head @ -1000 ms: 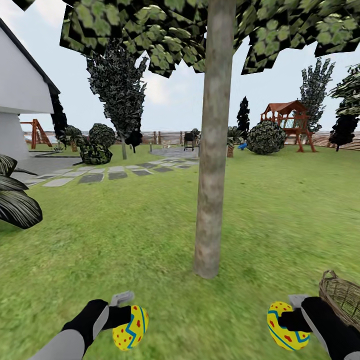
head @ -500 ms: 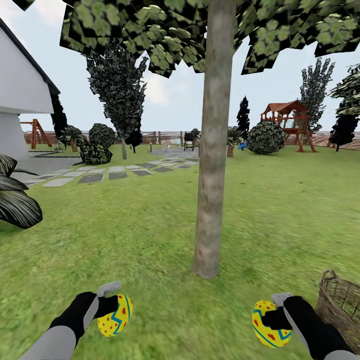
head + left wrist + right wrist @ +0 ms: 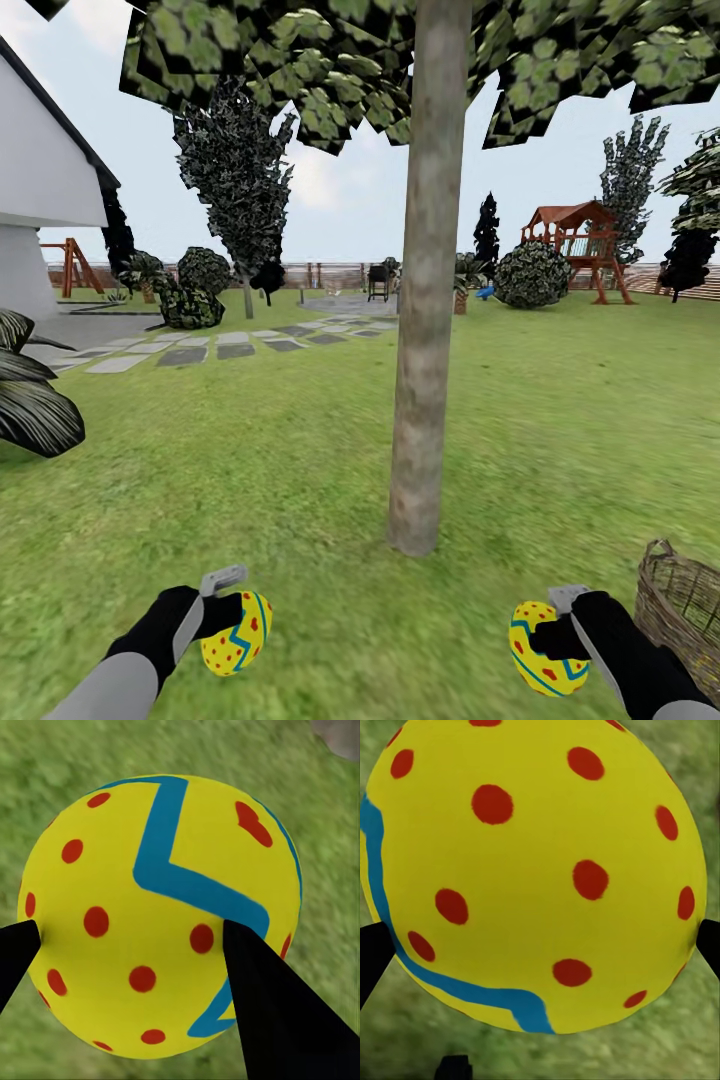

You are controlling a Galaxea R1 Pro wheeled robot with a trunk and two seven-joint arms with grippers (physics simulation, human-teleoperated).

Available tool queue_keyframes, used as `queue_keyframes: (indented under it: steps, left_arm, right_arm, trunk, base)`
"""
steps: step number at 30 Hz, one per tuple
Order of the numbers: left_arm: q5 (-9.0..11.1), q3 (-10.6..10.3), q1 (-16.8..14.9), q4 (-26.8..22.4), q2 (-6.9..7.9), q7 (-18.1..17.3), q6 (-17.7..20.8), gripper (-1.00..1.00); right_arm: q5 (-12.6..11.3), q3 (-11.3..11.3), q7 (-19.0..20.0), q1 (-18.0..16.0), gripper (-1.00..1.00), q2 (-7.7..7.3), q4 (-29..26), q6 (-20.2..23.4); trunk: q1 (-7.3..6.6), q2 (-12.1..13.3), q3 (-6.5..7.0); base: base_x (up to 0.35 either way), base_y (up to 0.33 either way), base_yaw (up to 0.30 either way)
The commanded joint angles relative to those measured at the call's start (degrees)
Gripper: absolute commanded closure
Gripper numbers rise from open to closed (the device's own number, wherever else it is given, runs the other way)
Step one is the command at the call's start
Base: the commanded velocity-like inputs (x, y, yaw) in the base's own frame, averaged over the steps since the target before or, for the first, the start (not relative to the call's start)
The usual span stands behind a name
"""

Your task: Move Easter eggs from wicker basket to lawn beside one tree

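Note:
My left gripper [image 3: 225, 630] is shut on a yellow Easter egg [image 3: 237, 633] with a blue zigzag and red dots, held low over the lawn [image 3: 300, 470] left of the tree [image 3: 425, 330]. The same egg [image 3: 161, 915] sits between the black fingers [image 3: 277, 1012] in the left wrist view. My right gripper [image 3: 555, 640] is shut on a second Easter egg [image 3: 543, 648], near the grass right of the trunk; this egg [image 3: 536, 870] shows close up in the right wrist view. The wicker basket [image 3: 685, 605] stands at the far right, its inside hidden.
A dark spiky plant [image 3: 30, 400] sits at the left edge. A white house [image 3: 40, 190], stepping stones [image 3: 210, 345], dark narrow trees [image 3: 235, 190], a swing frame [image 3: 70, 268] and a wooden playhouse [image 3: 580, 245] lie far behind. Grass stretches all around the trunk.
Both arms moved to the left with their eggs, then edged slightly back to the right. The basket and tree have not moved.

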Motion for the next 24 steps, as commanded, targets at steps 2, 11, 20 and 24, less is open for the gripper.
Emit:
queue_keyframes:
  steps: [2,11,20,24]
  left_arm:
    - [-0.58,0.50,-0.04,-0.09,-0.39,-0.28,0.28,1.00]
    - [-0.55,0.59,-0.05,-0.17,-0.48,-0.23,0.28,1.00]
    - [-0.55,0.63,-0.04,-0.17,-0.48,-0.23,0.28,1.00]
    - [-0.55,0.62,-0.04,-0.11,-0.55,-0.23,0.28,1.00]
  right_arm:
    - [0.51,0.06,0.38,-0.03,1.00,-0.08,-0.08,0.23]
    - [0.51,0.05,0.38,-0.03,1.00,-0.13,-0.08,0.17]
    - [0.59,0.05,0.03,-0.04,1.00,0.11,0.18,0.41]
    - [0.60,0.09,0.03,-0.03,1.00,0.17,0.19,0.43]
  trunk:
    - [0.45,-0.86,-0.44]
    - [2.42,-4.47,-2.05]
    - [4.40,-8.08,-4.11]
    - [5.28,-9.69,-5.19]
  base:
    - [0.000,0.000,0.000]
    - [0.000,0.000,0.000]
    - [0.000,0.000,0.000]
    - [0.000,0.000,0.000]
